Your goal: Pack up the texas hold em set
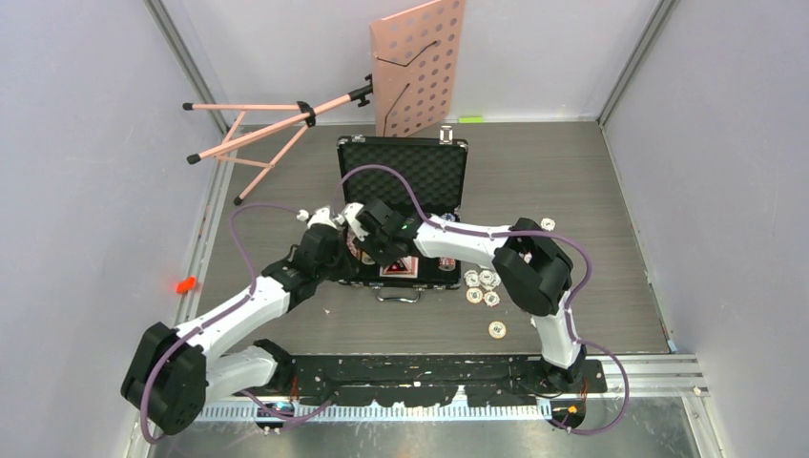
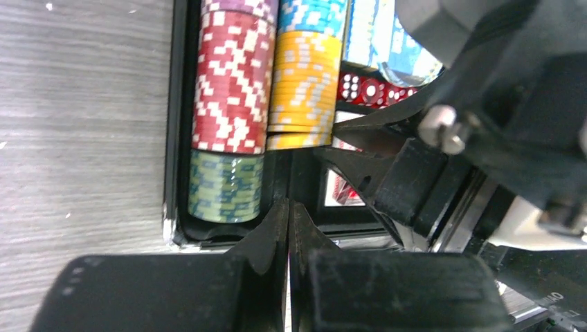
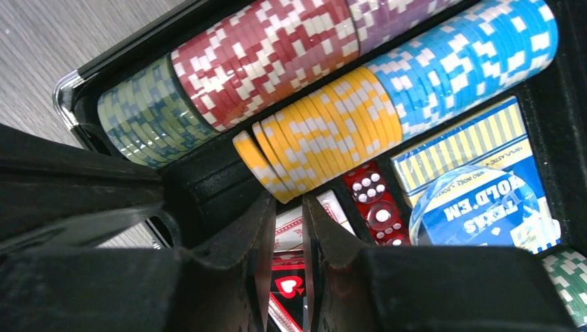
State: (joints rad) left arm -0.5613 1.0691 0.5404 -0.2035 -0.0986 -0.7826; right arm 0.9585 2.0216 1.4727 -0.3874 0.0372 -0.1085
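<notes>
The black case (image 1: 448, 153) lies open mid-table, its foam-lined lid raised. In the left wrist view it holds rows of red chips (image 2: 232, 83), yellow chips (image 2: 304, 83), green chips (image 2: 225, 187) and red dice (image 2: 363, 90). My left gripper (image 2: 289, 207) is shut and empty, just above the case's near left corner. My right gripper (image 3: 285, 207) hovers over a red card deck (image 3: 291, 228) by the end of the yellow chips (image 3: 325, 138), fingers a narrow gap apart with nothing between. Both grippers meet over the case's left part (image 1: 348, 234). Several loose chips (image 1: 482, 286) lie on the table to the right of the case.
A pink perforated music stand (image 1: 420, 67) leans at the back wall, its tripod (image 1: 258, 129) lying at the back left. A blue card box with a clear dealer button (image 3: 477, 207) sits beside the dice (image 3: 374, 200). A single chip (image 1: 497, 329) lies nearer the front, and a small red object (image 1: 185, 283) at the left edge.
</notes>
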